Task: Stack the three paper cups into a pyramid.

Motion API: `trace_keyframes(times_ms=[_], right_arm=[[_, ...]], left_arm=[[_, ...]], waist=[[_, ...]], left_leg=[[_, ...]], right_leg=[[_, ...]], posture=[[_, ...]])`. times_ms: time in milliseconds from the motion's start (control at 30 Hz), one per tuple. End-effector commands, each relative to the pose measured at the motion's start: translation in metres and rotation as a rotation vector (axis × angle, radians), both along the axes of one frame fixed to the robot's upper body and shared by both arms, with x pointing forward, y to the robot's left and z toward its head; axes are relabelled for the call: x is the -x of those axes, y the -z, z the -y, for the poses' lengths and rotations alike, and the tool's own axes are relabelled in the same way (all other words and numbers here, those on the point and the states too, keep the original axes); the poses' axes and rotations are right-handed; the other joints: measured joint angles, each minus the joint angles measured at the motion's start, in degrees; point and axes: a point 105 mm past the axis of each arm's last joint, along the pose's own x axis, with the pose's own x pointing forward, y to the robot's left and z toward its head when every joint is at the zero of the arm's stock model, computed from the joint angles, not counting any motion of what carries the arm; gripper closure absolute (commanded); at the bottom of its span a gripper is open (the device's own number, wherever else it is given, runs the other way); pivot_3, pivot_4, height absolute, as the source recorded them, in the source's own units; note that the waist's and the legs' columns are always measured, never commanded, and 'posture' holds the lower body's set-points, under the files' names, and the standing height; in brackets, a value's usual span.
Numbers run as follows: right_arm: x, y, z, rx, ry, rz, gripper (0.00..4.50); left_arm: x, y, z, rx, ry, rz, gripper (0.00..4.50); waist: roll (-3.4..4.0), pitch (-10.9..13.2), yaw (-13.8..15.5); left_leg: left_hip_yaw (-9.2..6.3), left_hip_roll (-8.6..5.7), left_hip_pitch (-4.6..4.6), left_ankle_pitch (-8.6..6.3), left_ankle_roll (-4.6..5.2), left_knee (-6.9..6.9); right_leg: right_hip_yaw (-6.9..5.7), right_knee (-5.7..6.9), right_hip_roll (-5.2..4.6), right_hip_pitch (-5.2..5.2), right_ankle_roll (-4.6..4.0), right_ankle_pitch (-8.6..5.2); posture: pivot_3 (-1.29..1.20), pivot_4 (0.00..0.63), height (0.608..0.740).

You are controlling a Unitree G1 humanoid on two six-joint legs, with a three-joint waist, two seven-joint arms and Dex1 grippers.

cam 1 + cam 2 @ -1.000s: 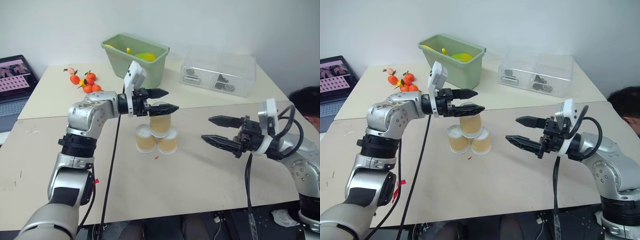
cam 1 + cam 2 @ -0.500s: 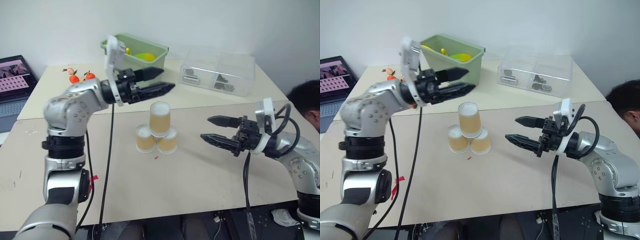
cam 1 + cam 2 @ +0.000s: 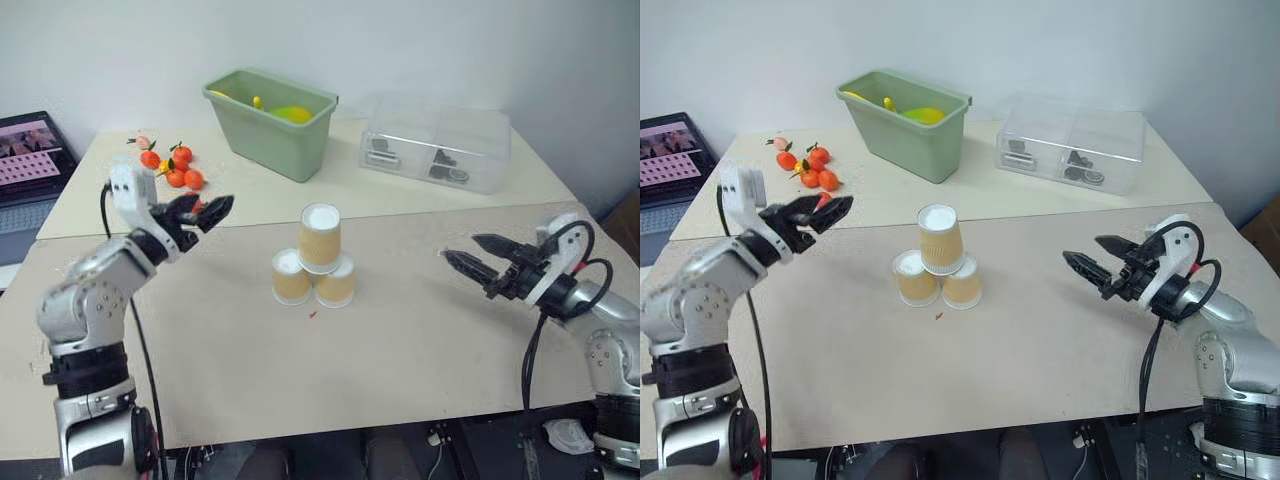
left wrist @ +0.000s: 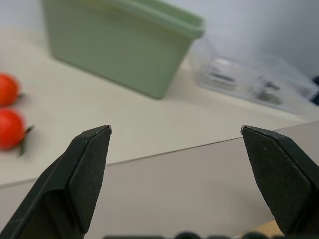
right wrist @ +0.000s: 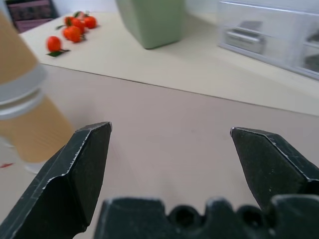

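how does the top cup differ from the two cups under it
The top cup sits raised, resting across the two bottom cups, which stand on the table. The top cup is alone and centred over the seam; the bottom cups stand side by side, touching. All three are upside down, tan with white ends, and no fingers hold them.
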Motion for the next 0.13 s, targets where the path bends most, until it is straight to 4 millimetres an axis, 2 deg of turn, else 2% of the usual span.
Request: trace_keyframes(times_ms=[33, 133], right_arm=[[-0.001, -0.012, 0.010, 0.030, 0.087, 0.082, 0.00], [-0.005, -0.007, 0.018, 0.036, 0.159, 0.082, 0.00]], left_arm=[[0.004, 0.025, -0.007, -0.087, -0.084, -0.019, 0.04], [0.009, 0.041, -0.005, -0.126, -0.110, -0.013, 0.04]], waist=[[0.00, 0.00, 0.14], [0.00, 0.00, 0.33]], left_leg=[[0.00, 0.00, -0.01, 0.00, 0.00, 0.00], [0.01, 0.01, -0.02, -0.01, 0.02, 0.00]], right_leg=[[0.00, -0.03, 0.00, 0.00, 0.00, 0.00], [-0.01, -0.03, 0.00, 0.01, 0.00, 0.00]], posture=[[0.00, 0.150, 0.738], [0.00, 0.150, 0.738]])
